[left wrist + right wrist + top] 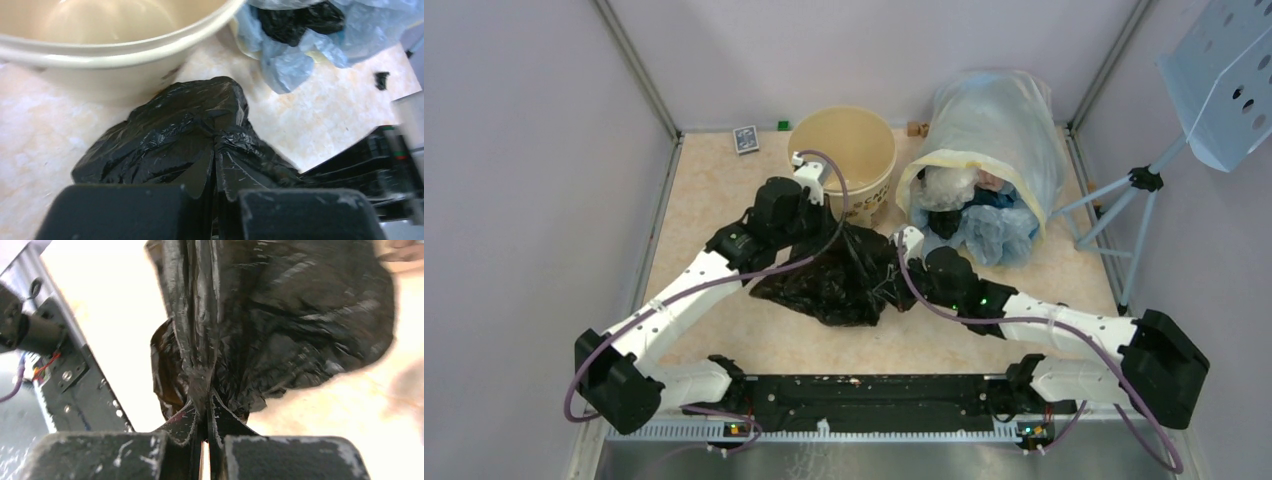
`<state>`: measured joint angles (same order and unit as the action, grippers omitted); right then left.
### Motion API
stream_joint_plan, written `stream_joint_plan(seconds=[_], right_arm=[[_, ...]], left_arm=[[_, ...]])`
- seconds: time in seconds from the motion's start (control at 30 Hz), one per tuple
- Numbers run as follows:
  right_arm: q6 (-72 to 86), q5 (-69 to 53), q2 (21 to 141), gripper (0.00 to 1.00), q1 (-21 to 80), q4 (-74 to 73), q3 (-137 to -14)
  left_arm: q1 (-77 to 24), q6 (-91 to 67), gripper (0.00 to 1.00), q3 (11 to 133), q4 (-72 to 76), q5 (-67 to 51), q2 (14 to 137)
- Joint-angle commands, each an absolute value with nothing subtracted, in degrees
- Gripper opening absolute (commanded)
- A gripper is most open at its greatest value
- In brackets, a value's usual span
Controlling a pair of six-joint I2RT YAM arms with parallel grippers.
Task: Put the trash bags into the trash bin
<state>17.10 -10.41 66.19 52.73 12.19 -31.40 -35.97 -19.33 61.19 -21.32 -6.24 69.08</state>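
A crumpled black trash bag (834, 275) hangs between both arms in the middle of the table, just in front of the cream trash bin (844, 160). My left gripper (832, 232) is shut on the bag's upper left edge; in the left wrist view the black plastic (190, 135) is pinched between the fingertips (215, 155), with the bin's rim (125, 45) close ahead. My right gripper (902, 262) is shut on the bag's right edge; in the right wrist view a gathered fold of the bag (260, 320) is clamped at the fingertips (205, 405).
A large translucent sack (989, 150) lies on its side to the right of the bin, spilling blue and black bags (984, 215). A small card box (745, 138) and a green block (783, 126) sit at the back. A tripod stand (1139, 200) is at right.
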Motion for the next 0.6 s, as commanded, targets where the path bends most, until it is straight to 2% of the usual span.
stream_joint_plan(seconds=[0.0,0.07,0.23,0.33,0.47,0.57], right_arm=[[23.07,5.6,61.19,0.0,52.01,2.02,-36.71],[26.89,10.11,60.4,0.0,51.19,-3.66,-38.32],[34.17,20.25,60.64,0.0,50.89,-13.74,-44.31],[38.41,26.9,61.89,0.0,50.89,-19.93,-48.37],[39.01,26.85,64.29,0.0,50.89,-22.74,-52.48],[39.11,24.94,65.3,0.0,50.91,-22.57,-53.82]], left_arm=[[-31.36,-18.87,0.08,58.48,-20.94,-2.94,64.95],[-29.89,-19.06,0.13,57.29,-20.79,-2.05,63.88],[-29.26,-18.5,0.42,56.46,-20.91,1.02,61.46],[-29.25,-16.49,0.58,56.89,-21.79,-1.74,59.58],[-29.25,-13.57,0.64,55.87,-23.19,-10.81,55.68],[-29.22,-14.45,0.59,52.31,-21.3,-21.24,52.43]])
